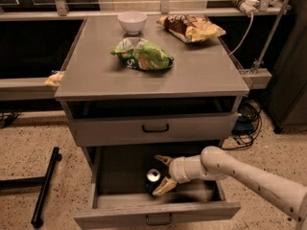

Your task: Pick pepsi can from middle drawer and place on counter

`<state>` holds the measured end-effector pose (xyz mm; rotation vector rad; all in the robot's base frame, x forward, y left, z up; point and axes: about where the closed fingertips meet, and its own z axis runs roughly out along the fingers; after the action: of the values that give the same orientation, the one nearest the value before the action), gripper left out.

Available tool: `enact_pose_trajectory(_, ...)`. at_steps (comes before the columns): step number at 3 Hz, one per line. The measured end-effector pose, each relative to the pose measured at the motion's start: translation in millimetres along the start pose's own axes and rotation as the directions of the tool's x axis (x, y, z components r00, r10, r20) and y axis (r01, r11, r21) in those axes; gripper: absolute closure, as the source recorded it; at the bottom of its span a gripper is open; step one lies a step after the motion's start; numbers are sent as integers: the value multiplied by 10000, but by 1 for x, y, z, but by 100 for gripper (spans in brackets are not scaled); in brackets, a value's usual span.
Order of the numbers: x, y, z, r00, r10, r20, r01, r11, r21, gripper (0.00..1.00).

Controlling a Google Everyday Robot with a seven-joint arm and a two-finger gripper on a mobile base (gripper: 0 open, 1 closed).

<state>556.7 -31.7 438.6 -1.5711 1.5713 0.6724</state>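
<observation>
Camera view: single, looks down on the grey cabinet from its front.
Hand: inside the open middle drawer, arm reaching in from 3 o'clock. The two tan fingers are spread wide, one toward 12, one toward 6, pinching nothing as far as I can see.
Pepsi can: upright on the drawer floor, silver top up, near the drawer's centre.
Key relation: the can sits at 9 o'clock of the palm, at the mouth of the gap between the fingers. I cannot tell if they touch.
Can axis: vertical, so the fingers straddle its round body from the side.
Step, my read: closing in for the grasp, can not lifted yet.
Next move needs: a small push toward 9 to seat the can deeper, then a squeeze, then a lift out past the upper drawer, which is shut just above.
Desk: drop target, at 12 o'clock from the hand. It carries a green chip bag and, further back, a white bowl.
Risk: a fingertip could tip the can over.
</observation>
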Motion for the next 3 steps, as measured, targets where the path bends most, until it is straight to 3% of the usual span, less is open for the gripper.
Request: enact_pose_trajectory(3, 11, 14, 11, 9975, 643, 299, -640, 9979, -119, 85)
